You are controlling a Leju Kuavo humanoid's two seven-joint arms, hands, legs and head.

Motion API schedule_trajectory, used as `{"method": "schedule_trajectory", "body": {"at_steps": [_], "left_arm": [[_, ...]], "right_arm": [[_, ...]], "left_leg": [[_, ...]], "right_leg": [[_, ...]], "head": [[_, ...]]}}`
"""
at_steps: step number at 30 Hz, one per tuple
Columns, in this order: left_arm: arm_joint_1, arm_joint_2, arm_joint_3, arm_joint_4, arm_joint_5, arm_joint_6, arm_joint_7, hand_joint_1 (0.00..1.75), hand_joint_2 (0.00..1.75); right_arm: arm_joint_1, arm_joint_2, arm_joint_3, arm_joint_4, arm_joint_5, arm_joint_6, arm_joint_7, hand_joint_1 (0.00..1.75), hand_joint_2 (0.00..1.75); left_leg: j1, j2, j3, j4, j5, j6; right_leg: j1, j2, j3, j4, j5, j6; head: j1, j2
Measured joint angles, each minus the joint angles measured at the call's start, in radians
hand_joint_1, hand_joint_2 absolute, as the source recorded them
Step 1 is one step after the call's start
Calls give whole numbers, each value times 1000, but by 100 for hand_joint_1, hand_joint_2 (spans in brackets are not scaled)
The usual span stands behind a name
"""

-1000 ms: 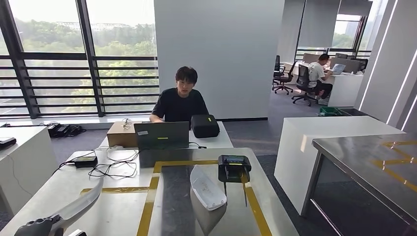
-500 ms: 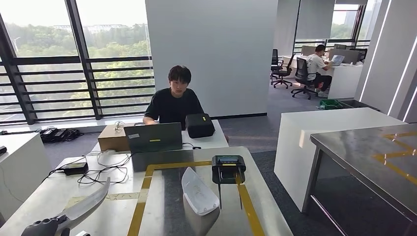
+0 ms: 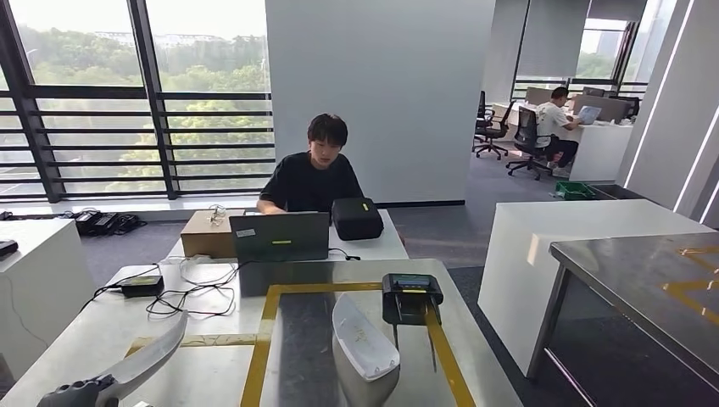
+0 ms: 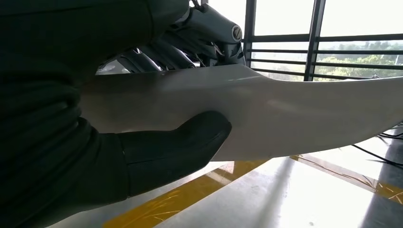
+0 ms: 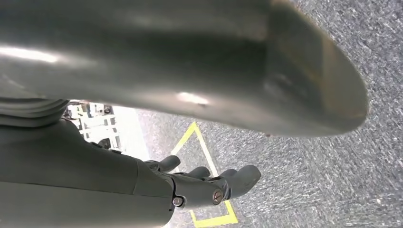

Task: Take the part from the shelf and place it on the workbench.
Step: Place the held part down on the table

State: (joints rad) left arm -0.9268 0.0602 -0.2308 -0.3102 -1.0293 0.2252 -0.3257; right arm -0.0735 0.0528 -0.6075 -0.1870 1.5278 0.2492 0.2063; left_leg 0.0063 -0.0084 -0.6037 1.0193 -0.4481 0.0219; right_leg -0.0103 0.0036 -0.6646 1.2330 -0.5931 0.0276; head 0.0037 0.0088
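1. The left hand (image 3: 80, 393) grips a long, curved, pale grey plastic part (image 3: 148, 360), thumb (image 4: 190, 142) pressed under it and fingers (image 4: 161, 54) wrapped over the top.
2. The part hangs just above the glossy white counter (image 3: 76, 339) with yellow tape lines, at 7 o'clock in the head view, pointing toward 1 o'clock.
3. The right hand (image 5: 209, 183) hangs over grey floor, fingers loosely extended, holding nothing.
4. A second white curved shell (image 3: 363, 339) rests at the counter's centre, beside a black device (image 3: 411, 297) at 2 o'clock.

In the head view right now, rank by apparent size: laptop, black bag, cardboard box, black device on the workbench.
1. laptop
2. black bag, black device and cardboard box: too alike to rank; the device sits nearer the camera, and the box is partly hidden behind the laptop.
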Motion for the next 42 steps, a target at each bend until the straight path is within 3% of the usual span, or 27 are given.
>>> {"method": "schedule_trajectory", "body": {"at_steps": [1, 2, 3, 5, 7, 9, 12, 13, 15, 16, 17, 18, 19, 21, 22, 25, 31, 37, 42], "left_arm": [[3, -1, 0, 1, 0, -2, 0, 175, 175], [5, -2, 0, 3, 0, -4, 1, 175, 175], [7, -2, 0, 4, 0, -6, 2, 175, 175], [7, -3, 0, 4, 0, -8, 4, 175, 175], [4, -4, 0, 4, 0, -10, 7, 175, 175], [3, -4, 0, 4, 0, -12, 8, 175, 175], [1, -5, 0, 1, 0, -14, 8, 175, 175], [0, -5, 1, 1, 0, -15, 8, 175, 175], [0, -5, 1, 3, 0, -15, 8, 175, 175], [3, -5, 1, 4, 0, -15, 9, 175, 175], [7, -5, 1, 5, 0, -15, 9, 175, 175], [9, -5, 1, 6, 0, -15, 9, 175, 175], [10, -5, 1, 6, 0, -15, 10, 175, 175], [8, -5, 1, 7, 0, -15, 10, 175, 175], [6, -5, 2, 7, 0, -16, 10, 175, 175], [9, -6, 2, 9, 0, -19, 7, 175, 175], [13, -5, 5, 8, -4, -13, -1, 175, 175], [14, -5, 5, 8, -8, 25, -21, 175, 175], [17, -5, 6, 7, -7, 30, -55, 175, 175]], "right_arm": [[1, 0, 0, 0, 0, 0, 0, 0, 0], [2, 0, 0, 0, 0, 0, 0, 0, 0], [2, 0, 0, 0, 0, 0, 0, 0, 0], [3, -1, 0, 0, 0, 0, 0, 0, 0], [2, -1, 0, 0, 0, 0, 0, 0, 0], [2, -1, 0, 0, 0, 0, 0, 0, 0], [3, 0, 0, 0, 0, 0, 1, 0, 0], [2, 0, 0, 0, 0, 0, 0, 0, 0], [1, 0, 0, 0, 0, 0, 0, 0, 0], [2, 0, 0, 0, 0, 0, 0, 0, 0], [3, 0, 0, 0, 0, 0, 0, 0, 0], [4, 0, 0, 0, 0, 0, 0, 0, 0], [5, 0, 0, 0, 0, -1, 0, 0, 0], [4, 0, 0, 0, 0, -2, 0, 0, 0], [3, 0, 0, 0, 0, -2, 1, 0, 0], [3, 0, 0, 0, 0, -4, 1, 0, 0], [-2, -1, 0, 0, 0, -5, 4, 0, 0], [-2, -1, 0, 0, 0, -7, 3, 0, 0], [-2, -1, 0, 0, 1, -7, 0, 0, 0]], "left_leg": [[0, 0, 4, 1, -5, 1], [0, -1, 9, 2, -10, 1], [0, -1, 15, 4, -16, 0], [0, -2, 30, 6, -29, -5], [-3, -3, 36, 7, -39, -14], [-5, -5, 38, 3, -42, -25], [-6, -1, 34, 20, -59, -42], [-6, 0, 15, 60, -77, -47], [-3, 2, -57, 193, -128, -55], [-2, 2, -96, 256, -145, -58], [-1, 2, -122, 289, -142, -59], [0, 2, -128, 283, -119, -60], [2, 3, -115, 235, -76, -59], [2, 5, -62, 98, 7, -57], [2, 5, -40, 46, 25, -53], [0, 1, -23, 6, 21, -43], [-2, -3, -23, 5, 14, -31], [-4, -3, -23, 6, 14, -25], [-4, -2, -21, 6, 15, -25]], "right_leg": [[-1, 0, -38, 53, -9, 2], [-1, 0, -61, 73, 2, 2], [-1, 0, -64, 53, 33, 1], [0, 0, -20, -76, 122, -6], [5, 0, 25, -182, 161, -17], [9, 0, 37, -206, 152, -28], [2, -1, 54, -218, 147, -44], [-1, -1, 61, -222, 145, -50], [-2, -1, 71, -224, 136, -58], [-2, -1, 76, -223, 131, -60], [-2, 0, 83, -223, 126, -60], [-2, 1, 90, -223, 120, -59], [-2, 1, 99, -222, 113, -56], [0, 2, 113, -218, 98, -47], [1, 3, 115, -215, 92, -43], [6, 2, 110, -212, 90, -41], [7, -1, 120, -229, 90, -42], [5, -1, 121, -232, 92, -28], [5, -1, 121, -230, 92, -25]], "head": [[1, 0], [1, 0], [2, 0], [3, 0], [1, 0], [0, 0], [-2, 0], [-3, 0], [-6, 0], [-6, 0], [-7, 0], [-8, 0], [-9, 0], [-10, 0], [-10, 0], [-5, 0], [-1, 0], [-1, 0], [-2, 0]]}}
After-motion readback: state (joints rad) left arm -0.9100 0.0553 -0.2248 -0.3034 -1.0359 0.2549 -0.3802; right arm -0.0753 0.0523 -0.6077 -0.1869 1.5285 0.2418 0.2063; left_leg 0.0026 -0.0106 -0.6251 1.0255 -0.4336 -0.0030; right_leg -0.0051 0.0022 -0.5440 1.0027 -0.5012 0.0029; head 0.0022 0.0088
